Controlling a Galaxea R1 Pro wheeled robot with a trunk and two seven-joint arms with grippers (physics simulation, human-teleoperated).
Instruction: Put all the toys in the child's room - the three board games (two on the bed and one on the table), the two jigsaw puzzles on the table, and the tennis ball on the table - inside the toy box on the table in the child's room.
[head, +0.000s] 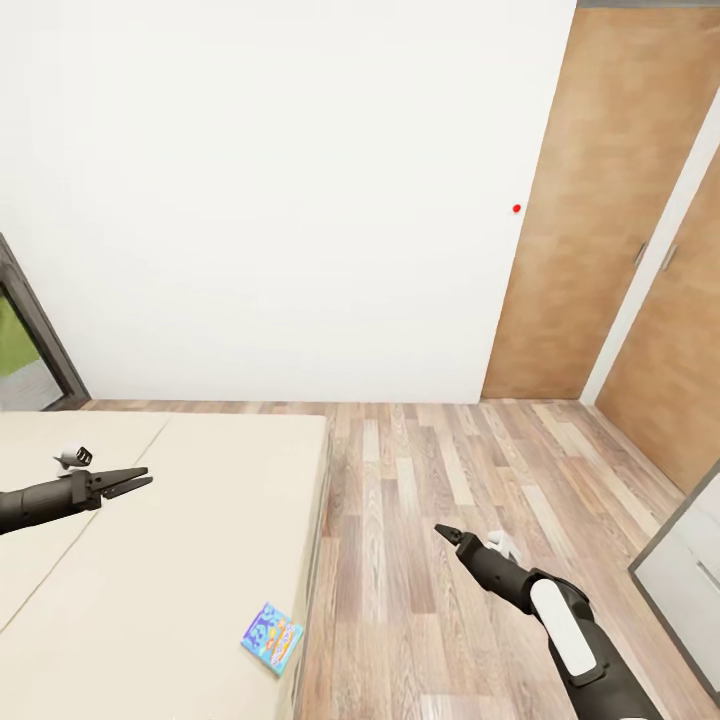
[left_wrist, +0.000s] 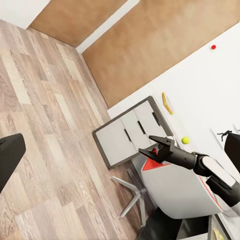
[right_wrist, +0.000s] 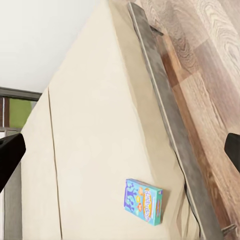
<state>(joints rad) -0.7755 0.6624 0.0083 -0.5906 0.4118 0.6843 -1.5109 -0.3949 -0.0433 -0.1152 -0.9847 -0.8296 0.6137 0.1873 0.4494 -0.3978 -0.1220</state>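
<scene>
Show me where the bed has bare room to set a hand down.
The bed is mostly bare: the wide beige stretch between the left gripper and the blue board game. The one occupied spot is the near floor-side edge, where that box lies.

Two dark robot arms with pointed tools

The left tool (head: 138, 482) is black with slim tapered fingers; the right tool (head: 443, 531) matches, its dark grey forearm bearing a white panel.
</scene>
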